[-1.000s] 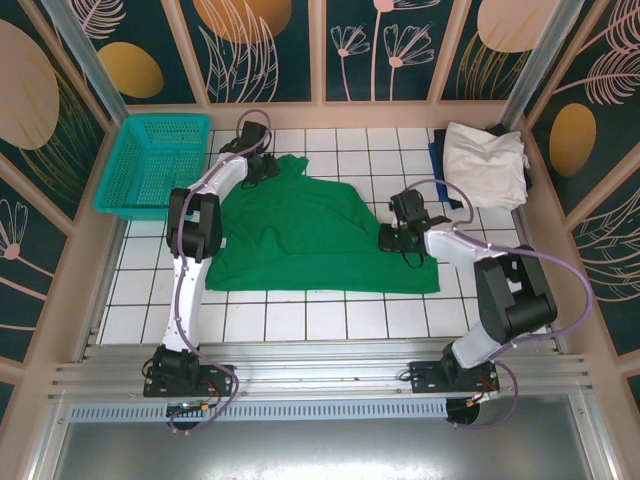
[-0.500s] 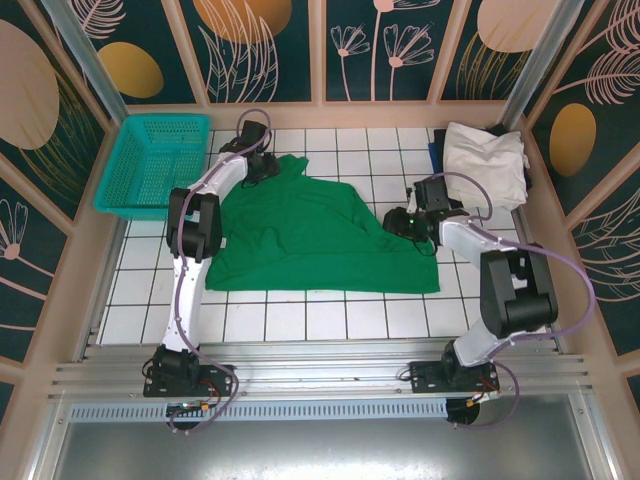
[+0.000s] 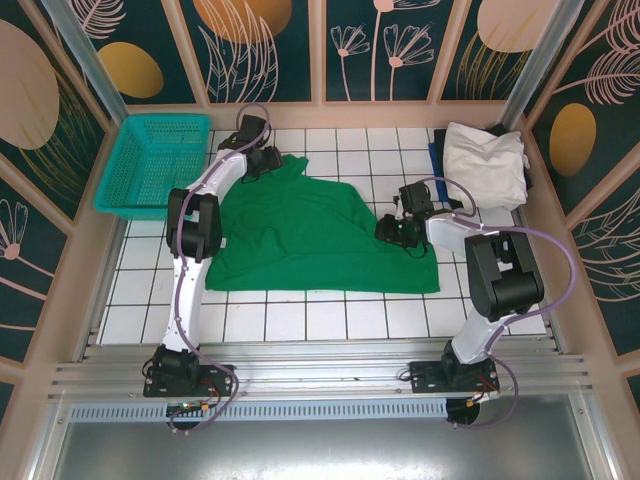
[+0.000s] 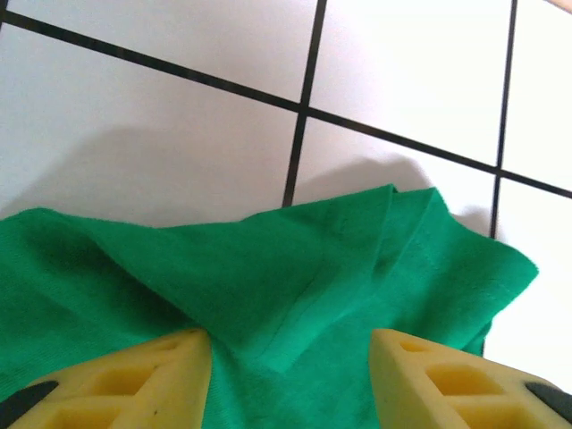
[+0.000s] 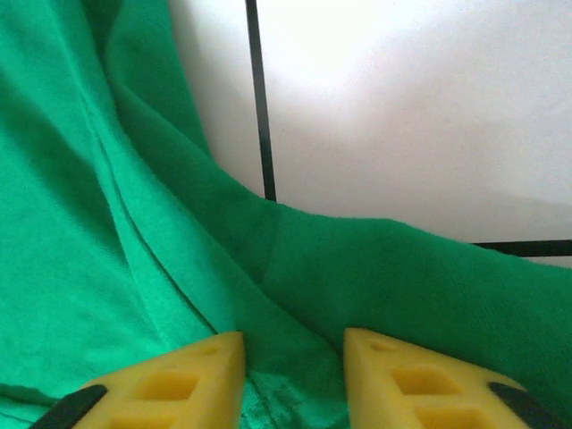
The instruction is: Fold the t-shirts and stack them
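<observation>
The emerald green t-shirt lies spread flat on the white tiled table. My left gripper is at its far left corner, a sleeve. In the left wrist view that gripper is open, its yellow fingers wide apart and straddling a raised fold of green cloth. My right gripper is low at the shirt's right edge. In the right wrist view it is open more narrowly, with a green fold between its fingers. The off-white t-shirt lies bunched at the back right on blue and black cloth.
A teal mesh basket stands at the back left corner, close to the left arm. Dark teal walls with peach-coloured frames ring the table. Bare tile runs along the near side, in front of the green shirt's hem.
My right gripper swung away toward the back right, then came back down onto the shirt's right edge with its wrist turned. The left gripper has hardly moved.
</observation>
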Controlling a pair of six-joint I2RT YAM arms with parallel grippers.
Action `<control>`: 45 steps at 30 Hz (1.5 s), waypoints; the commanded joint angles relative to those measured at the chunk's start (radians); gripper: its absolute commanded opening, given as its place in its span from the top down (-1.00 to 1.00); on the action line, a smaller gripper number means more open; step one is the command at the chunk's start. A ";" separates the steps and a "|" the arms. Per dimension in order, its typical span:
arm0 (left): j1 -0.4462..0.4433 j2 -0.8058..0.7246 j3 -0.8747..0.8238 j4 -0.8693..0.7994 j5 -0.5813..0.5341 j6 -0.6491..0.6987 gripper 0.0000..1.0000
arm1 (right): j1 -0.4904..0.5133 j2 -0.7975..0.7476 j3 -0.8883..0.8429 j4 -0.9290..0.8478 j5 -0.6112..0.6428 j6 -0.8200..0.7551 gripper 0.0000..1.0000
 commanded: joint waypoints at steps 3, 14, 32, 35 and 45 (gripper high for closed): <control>0.016 0.027 0.045 0.024 0.036 -0.047 0.03 | 0.009 -0.007 0.017 -0.013 0.003 0.003 0.64; 0.019 0.074 0.054 0.046 0.079 -0.073 0.27 | -0.002 -0.078 0.055 -0.052 0.025 -0.004 1.00; 0.049 -0.098 0.090 0.022 0.124 -0.067 1.00 | -0.151 0.092 0.441 -0.228 0.162 -0.264 1.00; 0.051 -0.160 0.059 0.003 0.142 -0.051 1.00 | -0.174 0.158 0.552 -0.309 0.233 -0.275 1.00; 0.052 -0.795 -0.762 0.225 0.166 -0.038 1.00 | -0.236 -0.069 0.293 -0.195 0.023 -0.203 1.00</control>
